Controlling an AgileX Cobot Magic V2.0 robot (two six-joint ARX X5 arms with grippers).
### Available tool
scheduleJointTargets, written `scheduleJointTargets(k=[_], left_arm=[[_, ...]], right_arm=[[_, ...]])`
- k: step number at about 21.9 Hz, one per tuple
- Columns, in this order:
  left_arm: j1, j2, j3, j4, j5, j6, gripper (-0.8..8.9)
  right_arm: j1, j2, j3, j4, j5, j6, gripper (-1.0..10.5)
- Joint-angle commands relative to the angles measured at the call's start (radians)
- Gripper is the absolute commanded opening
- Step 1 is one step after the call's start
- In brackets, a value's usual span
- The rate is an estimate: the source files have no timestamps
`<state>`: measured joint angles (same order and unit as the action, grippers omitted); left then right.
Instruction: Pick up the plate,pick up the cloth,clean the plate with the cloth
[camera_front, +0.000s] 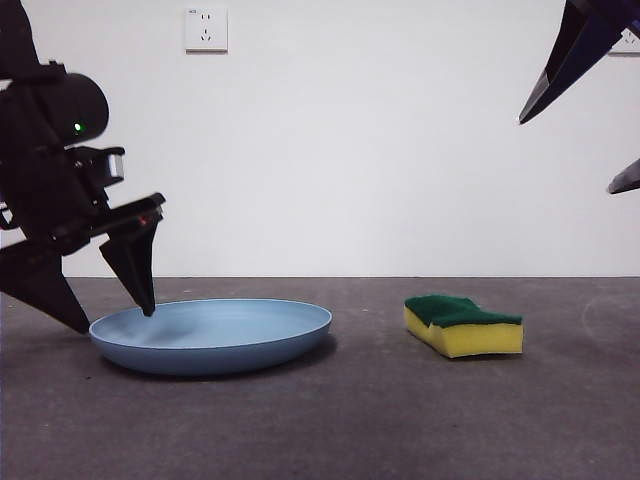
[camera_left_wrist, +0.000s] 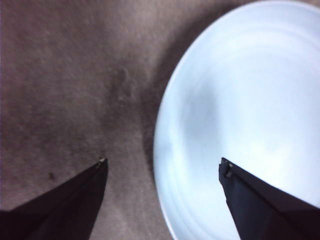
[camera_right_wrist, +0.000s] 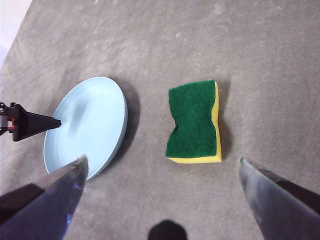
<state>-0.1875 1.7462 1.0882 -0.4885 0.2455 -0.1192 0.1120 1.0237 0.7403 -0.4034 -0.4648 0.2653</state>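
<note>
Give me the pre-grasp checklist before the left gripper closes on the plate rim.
1. Left gripper open: ok.
2. Its jaws straddle the rim of the plate, one inside, one outside: ok.
3. Plate flat on the table: ok.
4. Outer jaw low enough to get under the rim: cannot tell.
5. Sponge clear of the plate, green side up: ok.
6. Right gripper open, high above the sponge: ok.

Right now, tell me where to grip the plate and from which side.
Grip the plate by its raised rim at the edge the left end effector already straddles, one jaw inside, one outside on the table. It lies flat and is too wide to span, so only the thin rim fits between the open jaws.
</note>
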Motion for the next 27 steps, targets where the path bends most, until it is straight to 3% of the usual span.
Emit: scheduleJointTargets(k=[1,6,9,16,21,24,27], left_arm=[[-0.012,0.020,-0.005,0.003,-0.002,0.016,3.72],[-0.032,0.026,-0.005,0.005,-0.010,0.017,3.40],[-0.036,0.026,-0.005,0.000,-0.008,0.044,-0.25],[-0.038,0.023,-0.004,-0.016,-0.005,0.068,-0.08],[-0.057,-0.027,-0.004,-0.063,-0.003,0.106,-0.08],[-0.064,-0.103,-0.001,-0.069,0.000,0.105,-0.08],[-0.075,-0.184,-0.001,-0.098,-0.001,0.115,-0.08]], right_arm=[[0.000,0.000,0.003,-0.002,0.000,-0.013,5.0],[0.000,0.000,0.003,-0.002,0.000,-0.013,5.0],[0.000,0.000,0.003,-0.002,0.000,-0.013,5.0],[0.000,0.000,0.003,0.006,-0.001,-0.016,5.0],[0.012,0.026,0.106,-0.093,0.015,-0.119,5.0],[0.061,0.116,0.274,-0.260,0.138,-0.219,5.0],[0.129,0.236,0.413,-0.365,0.208,-0.257,5.0]])
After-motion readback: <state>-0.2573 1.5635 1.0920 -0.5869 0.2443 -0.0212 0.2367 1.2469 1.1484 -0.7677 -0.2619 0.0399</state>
